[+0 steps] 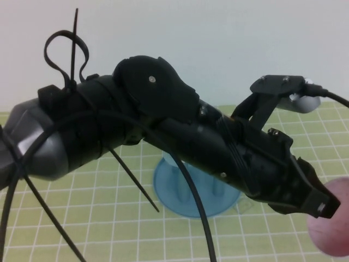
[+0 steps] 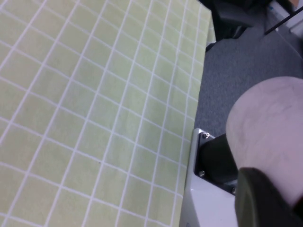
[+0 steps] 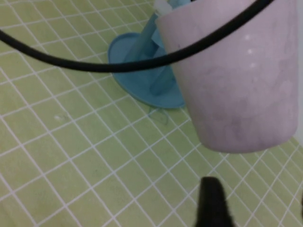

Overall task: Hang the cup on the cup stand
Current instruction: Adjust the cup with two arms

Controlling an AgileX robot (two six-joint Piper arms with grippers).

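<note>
We see the left end effector (image 1: 319, 204) clamped on the pink cup (image 1: 332, 226), raised above the surface (image 1: 98, 218) at the near right. The cup stand (image 1: 191, 194) lies left and farther away, pegs upright. The right end effector is open; it hovers near the cup.

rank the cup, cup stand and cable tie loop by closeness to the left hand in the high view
1. cup, held in the left hand, lower right
2. cup stand, centre
3. cable tie loop, upper left
right hand open, close to the cup
</note>
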